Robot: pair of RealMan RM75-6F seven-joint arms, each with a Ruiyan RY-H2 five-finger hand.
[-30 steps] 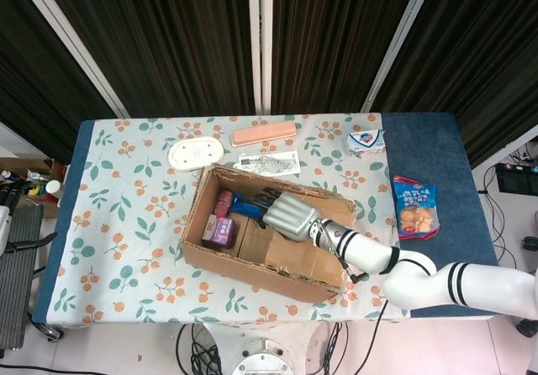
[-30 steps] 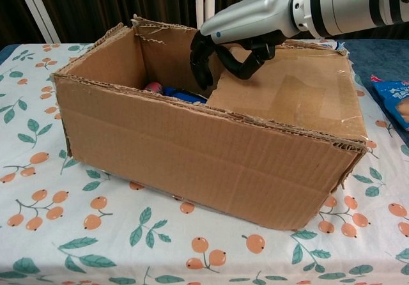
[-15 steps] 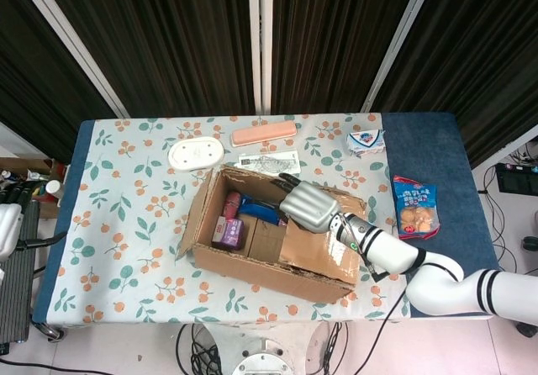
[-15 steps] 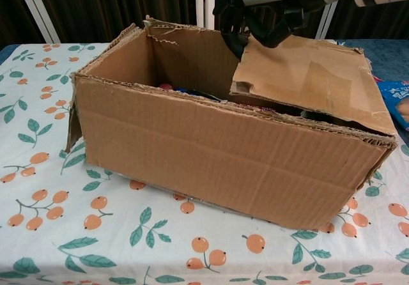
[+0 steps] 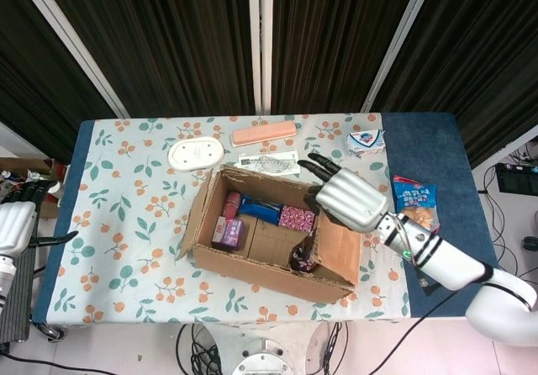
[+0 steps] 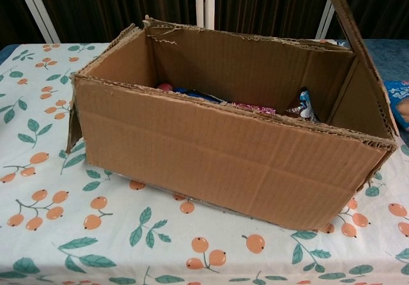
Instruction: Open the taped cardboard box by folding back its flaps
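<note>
A tabletop under a cloth printed with orange berries stands before dark pleated curtains, with a plain blue strip along the robot's right end.

The cardboard box sits near the middle of the tabletop, close to the front edge and turned slightly askew. Its top is open: the long side walls stand upright with torn upper edges, and the contents are exposed, including a purple packet, a pink patterned packet and a dark pouch. The flap at the box's right end stands raised, near upright. This position is judged to follow from the flap being folded back to clear the opening.

The right hand is above the box's right end, over the raised flap. Some of its fingers are spread and extended toward the far edge of the tabletop; it pinches the raised flap's edge. Whether the palm touches the flap's upper edge cannot be determined. The left hand is well left of the box, off the tabletop; it is open and holds nothing.

Right of the box lies a snack bag. Beyond the box lie a printed sheet, a white oval dish, a pink bar and a small white carton.
</note>
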